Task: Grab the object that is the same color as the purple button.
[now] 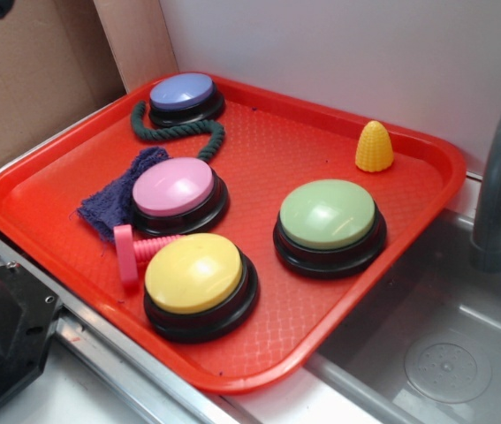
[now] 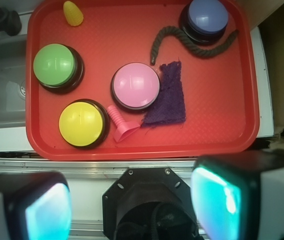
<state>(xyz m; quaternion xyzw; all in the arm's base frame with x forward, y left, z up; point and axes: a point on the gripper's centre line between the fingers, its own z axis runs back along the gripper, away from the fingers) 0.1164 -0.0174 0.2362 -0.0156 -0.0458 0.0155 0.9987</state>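
Two fingers (image 2: 50, 210) stand spread apart, short of the tray (image 2: 222, 135); rag (image 2: 168, 97) touches pink button (image 2: 135, 86).

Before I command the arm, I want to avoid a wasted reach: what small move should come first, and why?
Probably move the claw forward over the tray toward the purple rag. The claw looks open and sits off the tray's near edge, holding nothing. The rag matches the purple button in color and lies flat beside the pink button, so aim at its free side.
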